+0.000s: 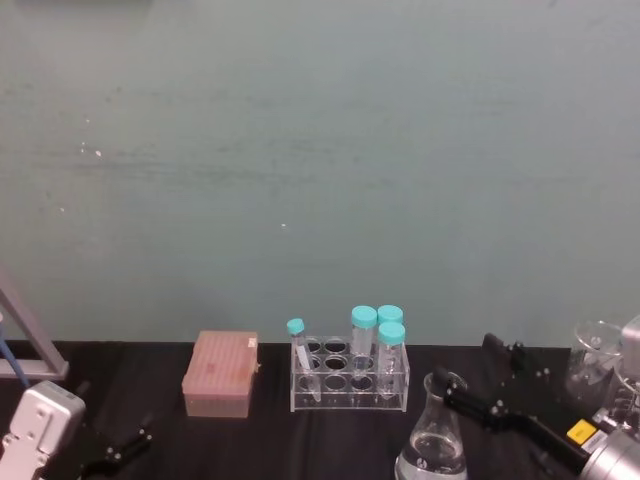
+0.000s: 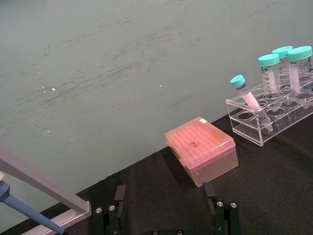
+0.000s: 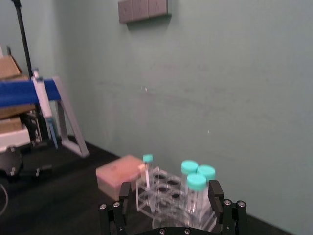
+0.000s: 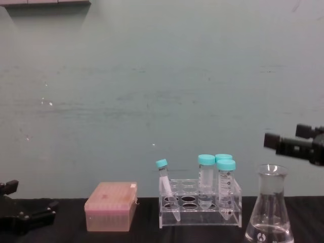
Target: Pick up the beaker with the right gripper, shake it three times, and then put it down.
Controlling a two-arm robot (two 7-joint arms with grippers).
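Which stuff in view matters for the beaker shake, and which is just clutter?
Job: beaker; right gripper, open, near its rim.
Clutter: tube rack; capped tubes; pink box; left gripper, parked low on the left.

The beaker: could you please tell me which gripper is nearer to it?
Right. The right gripper hangs open just above the beaker; the left gripper sits low, far to the left, beyond the pink box.

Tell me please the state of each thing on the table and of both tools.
beaker: upright on the table, not gripped.
right tool: open, near the beaker's rim.
left tool: open, idle at the table's left.
three big tubes: capped, upright in the rack.
small tube: capped, tilted in the rack.
pink box: closed.
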